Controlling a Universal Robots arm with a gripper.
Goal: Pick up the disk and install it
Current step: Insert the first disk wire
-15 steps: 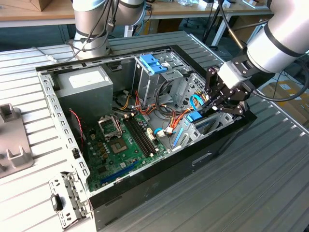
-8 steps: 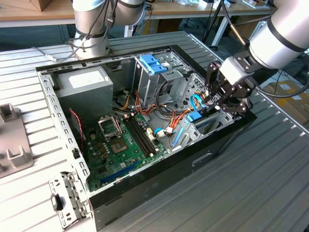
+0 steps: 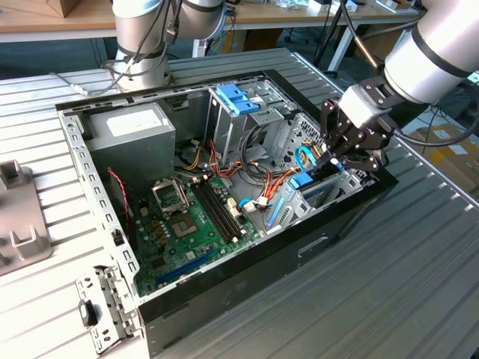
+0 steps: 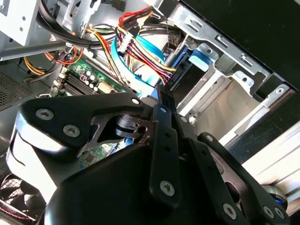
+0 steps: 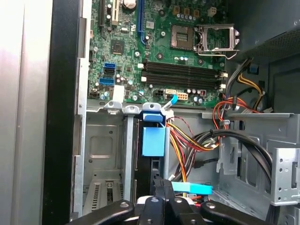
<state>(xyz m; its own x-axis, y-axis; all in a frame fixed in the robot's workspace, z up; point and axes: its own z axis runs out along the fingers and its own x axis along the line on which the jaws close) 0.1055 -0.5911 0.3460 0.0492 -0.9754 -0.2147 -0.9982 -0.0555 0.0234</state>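
While the gripper (image 3: 346,153) sits over the case's (image 3: 247,262) front bay, fingers closed on the disk (image 5: 153,140).
I'd keep its rails square to the bay (image 5: 101,154), push gently.

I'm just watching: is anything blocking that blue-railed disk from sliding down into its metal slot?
Nothing visible blocks it. The disk already stands on edge inside the metal bay, with the claw at its upper edge. A bundle of coloured wires runs close beside it, not across its path.
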